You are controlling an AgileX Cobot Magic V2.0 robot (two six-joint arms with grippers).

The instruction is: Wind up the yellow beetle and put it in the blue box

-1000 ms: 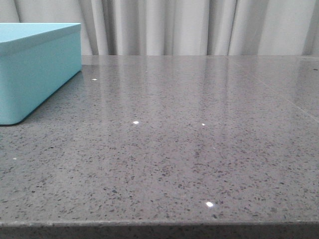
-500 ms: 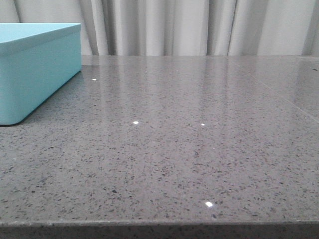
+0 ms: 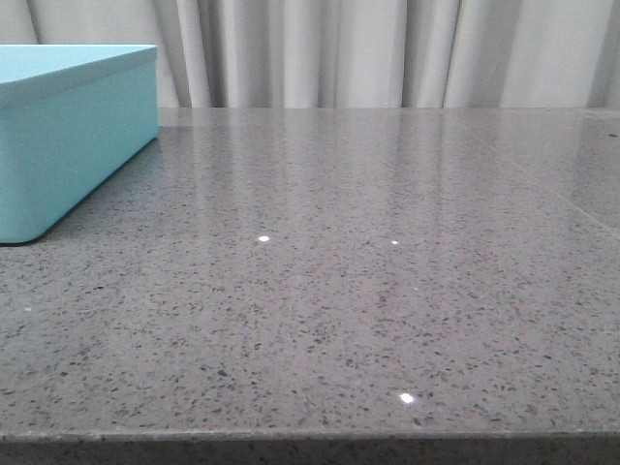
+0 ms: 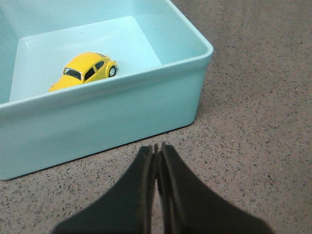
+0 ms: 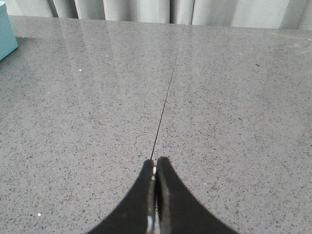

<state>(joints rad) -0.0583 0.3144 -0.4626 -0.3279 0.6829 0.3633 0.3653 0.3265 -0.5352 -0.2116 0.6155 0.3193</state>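
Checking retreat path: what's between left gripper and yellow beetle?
Left wrist view: the blue box near wall stands between the shut left gripper and the yellow beetle inside.

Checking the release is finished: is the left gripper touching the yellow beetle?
Apart. The left wrist view shows the left gripper shut outside the blue box, with the box wall between it and the yellow beetle inside.

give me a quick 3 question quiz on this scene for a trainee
1. True or false: the beetle is inside the box.
2. The left end effector is: A) open, B) shut on the beetle, C) shut and empty.
3. Fill in: the right end effector is over bare ____.

Key:
1. True; it sits upright on the box floor.
2. C; it is outside the box wall.
3. Table; its jaws are shut on nothing.
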